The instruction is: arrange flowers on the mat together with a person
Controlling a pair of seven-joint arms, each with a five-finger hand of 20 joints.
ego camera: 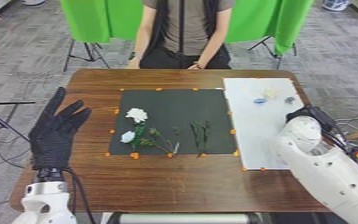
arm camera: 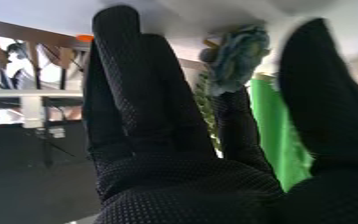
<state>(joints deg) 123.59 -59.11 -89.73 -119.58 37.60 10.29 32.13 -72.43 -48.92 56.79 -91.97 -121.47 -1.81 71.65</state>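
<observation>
While the left hand's fingers are standing apart, the right hand's are closing, near a blue flower in wrist view.

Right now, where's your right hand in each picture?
Head view: the right hand is on the right, at the right edge of the white mat.
Right wrist view: it's really close to the camera, its fingers pointing up, near a blue flower.
Landmark to match: the green curtain, in the background of both.

The mat is dark grey, the table brown.
</observation>
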